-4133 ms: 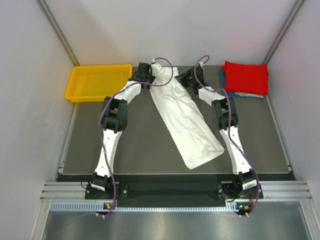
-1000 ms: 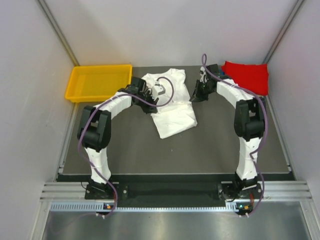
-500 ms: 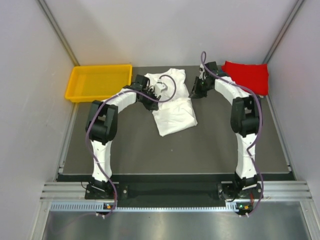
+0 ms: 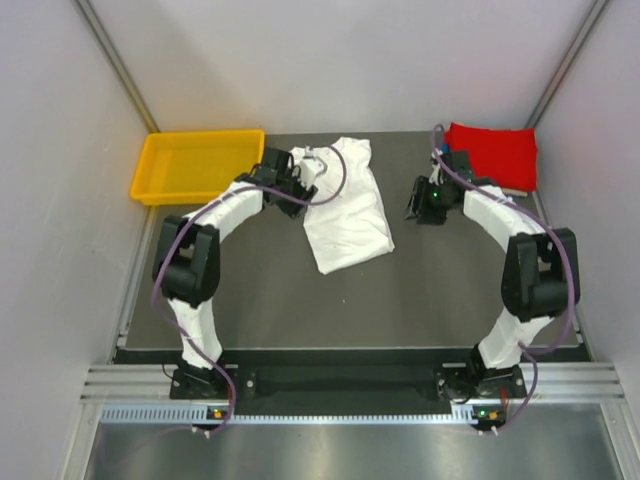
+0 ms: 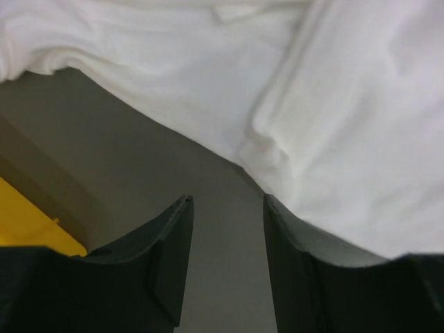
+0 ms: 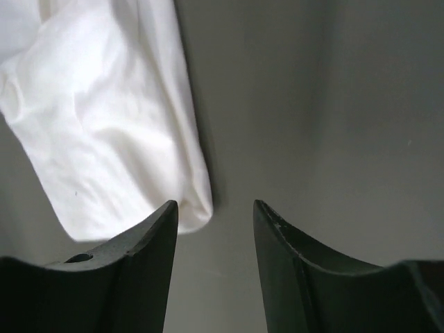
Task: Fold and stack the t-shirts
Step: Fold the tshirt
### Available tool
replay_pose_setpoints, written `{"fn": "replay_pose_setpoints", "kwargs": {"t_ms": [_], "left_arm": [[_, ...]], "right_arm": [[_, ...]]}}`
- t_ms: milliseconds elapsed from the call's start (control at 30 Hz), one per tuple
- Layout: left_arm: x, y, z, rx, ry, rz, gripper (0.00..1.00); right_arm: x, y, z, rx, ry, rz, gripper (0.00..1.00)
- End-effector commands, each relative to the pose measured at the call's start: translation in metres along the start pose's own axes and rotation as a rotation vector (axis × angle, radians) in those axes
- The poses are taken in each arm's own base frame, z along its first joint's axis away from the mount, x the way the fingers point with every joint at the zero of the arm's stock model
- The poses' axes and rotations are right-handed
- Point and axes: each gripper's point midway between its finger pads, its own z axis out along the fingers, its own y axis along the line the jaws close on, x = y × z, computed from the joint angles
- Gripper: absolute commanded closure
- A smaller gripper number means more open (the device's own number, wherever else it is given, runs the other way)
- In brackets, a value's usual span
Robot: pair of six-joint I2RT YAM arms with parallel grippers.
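Top external view: the white shirt (image 4: 348,205) lies as a rough, part-folded oblong at the far middle of the table (image 4: 300,300). The yellow tray (image 4: 195,165) is off to its left and the red shirt (image 4: 492,155) is in the far right corner. The left gripper (image 4: 297,193) sits at the white shirt's left edge, near the collar end. Its wrist view shows the fingers apart with only bare table between them, and the rumpled hem runs just beyond the tips. The right gripper (image 4: 420,208) is over bare table, clear of the shirt's right side. Its fingers are likewise spread and hold nothing, and a rounded corner of cloth lies just ahead of one fingertip. The shirt looks light, thin and limp. It would likely sag, crease and drag on the table rather than keep its shape, and the stacked layers could slip over one another. A sound hold would be a pinch low at the edge that catches every layer, one gripper at each corner of a short end, so the next fold comes over evenly.
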Motion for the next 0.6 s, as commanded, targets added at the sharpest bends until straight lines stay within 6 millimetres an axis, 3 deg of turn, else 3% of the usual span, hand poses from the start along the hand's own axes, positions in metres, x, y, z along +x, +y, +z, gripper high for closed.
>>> {"fn": "replay_pose_setpoints", "kwargs": {"t_ms": [0, 33, 67, 100, 133, 167, 233, 433, 533, 567], "left_arm": [[0.008, -0.081, -0.036, 0.130, -0.018, 0.199, 0.50], [0.002, -0.093, -0.046, 0.129, -0.061, 0.262, 0.49], [0.007, -0.120, -0.045, 0.174, -0.061, 0.313, 0.48], [0.013, -0.133, -0.045, 0.193, -0.067, 0.343, 0.44], [0.032, -0.146, -0.043, 0.223, -0.046, 0.366, 0.39], [0.030, -0.162, -0.045, 0.246, -0.065, 0.402, 0.39], [0.043, -0.176, -0.039, 0.257, -0.039, 0.442, 0.38], [0.063, -0.178, -0.015, 0.252, 0.042, 0.437, 0.39], [0.070, -0.182, -0.013, 0.269, 0.050, 0.432, 0.40], [0.072, -0.185, -0.013, 0.278, 0.054, 0.428, 0.40]], "right_arm": [[0.036, 0.006, -0.006, -0.071, -0.011, -0.055, 0.52], [0.043, 0.017, -0.008, -0.135, -0.002, -0.060, 0.52], [0.049, 0.019, -0.003, -0.156, -0.003, -0.047, 0.51], [0.051, 0.023, -0.002, -0.173, -0.001, -0.046, 0.51], [0.057, 0.031, 0.002, -0.199, 0.012, -0.056, 0.50], [0.058, 0.036, 0.005, -0.215, 0.010, -0.056, 0.48], [0.064, 0.045, 0.014, -0.239, 0.029, -0.058, 0.46], [0.075, 0.032, 0.036, -0.203, 0.062, -0.003, 0.49], [0.087, 0.021, 0.045, -0.178, 0.100, 0.020, 0.75], [0.093, 0.018, 0.046, -0.171, 0.117, 0.022, 0.89]]}}
